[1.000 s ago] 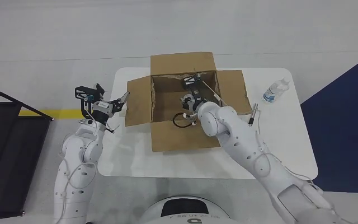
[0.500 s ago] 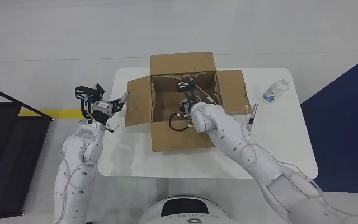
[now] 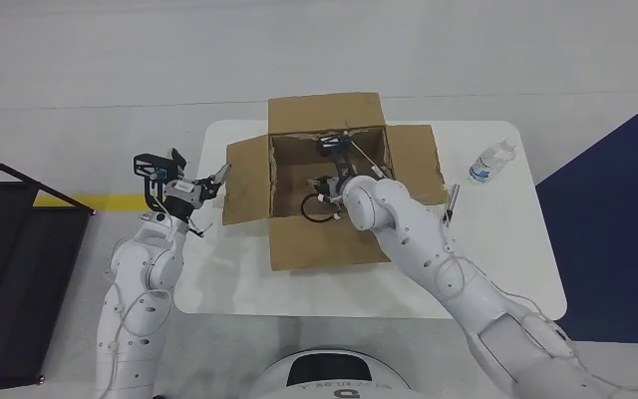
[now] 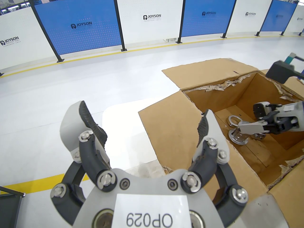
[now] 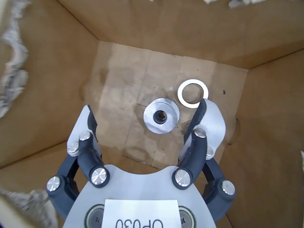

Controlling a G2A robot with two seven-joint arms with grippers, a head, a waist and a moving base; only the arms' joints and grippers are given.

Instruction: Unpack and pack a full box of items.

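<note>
on box [image 5: 52,67] floor: one machined metal hub [image 5: 161,119], flat ring [image 5: 192,93] just beside. likely heavy, rigid, slick; best pinched across the flange rim. right gripper [image 5: 146,110] spread wide above hub, empty. left gripper [image 4: 144,111] spread, empty, outside box.

Your robot's arms [image 3: 439,249] are glossy white shells. The left gripper [image 4: 145,110] and right gripper [image 5: 146,104] have silver fingers [image 4: 68,124], black ribbed pads [image 4: 91,124], bright screws [image 4: 106,179] and white labels [image 4: 147,211].

White table [image 4: 123,129] just below and ahead of the left gripper [image 4: 144,110], yellow floor line [image 4: 147,47] far beyond it, blue and white fence panels [image 4: 80,29] behind that line, black rack [image 3: 22,269] behind the gripper
</note>
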